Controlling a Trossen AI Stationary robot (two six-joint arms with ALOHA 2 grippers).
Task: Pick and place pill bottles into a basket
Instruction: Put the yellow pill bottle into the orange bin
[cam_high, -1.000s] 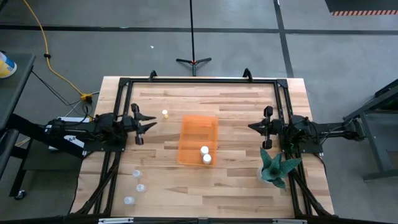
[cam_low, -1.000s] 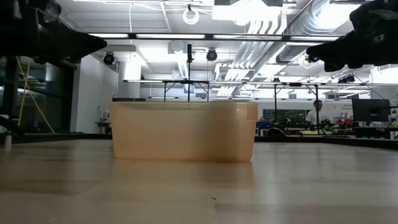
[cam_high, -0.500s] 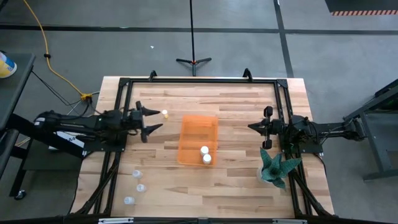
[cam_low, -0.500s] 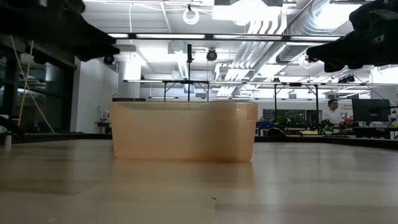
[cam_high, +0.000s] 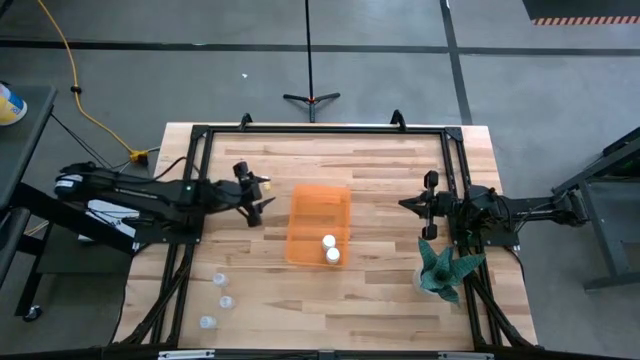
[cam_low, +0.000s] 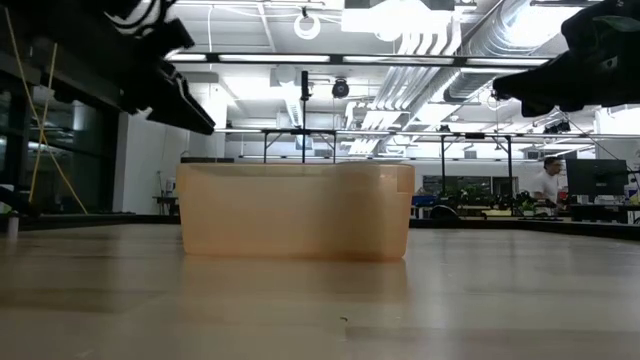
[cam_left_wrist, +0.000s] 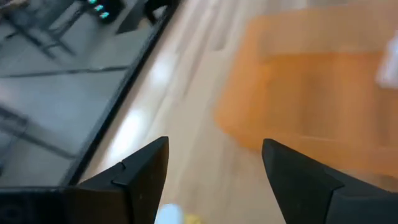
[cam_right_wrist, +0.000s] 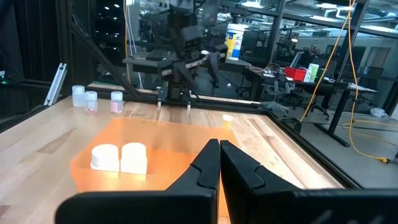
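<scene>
My left gripper (cam_high: 260, 192) is open and hovers at the yellowish pill bottle (cam_high: 266, 182), just left of the basket (cam_high: 320, 225). In the left wrist view the bottle's white cap (cam_left_wrist: 168, 214) shows low between the two spread fingers (cam_left_wrist: 214, 162), untouched. The orange basket rests flat on the table and holds two white-capped bottles (cam_high: 330, 248). Three more bottles (cam_high: 220, 300) stand at the near left. My right gripper (cam_high: 410, 205) is shut and empty, waiting right of the basket (cam_right_wrist: 155, 155).
A teal spiky plant (cam_high: 440, 268) stands at the near right, close to my right arm. A black frame (cam_high: 320, 130) runs around the table's edges. Bare wood lies between the basket and the three near-left bottles.
My left gripper has gone toward the table's right, from the left edge to the yellowish bottle beside the basket, tipping downward as it went. It has opened wider. The bottles and the basket have not moved.
</scene>
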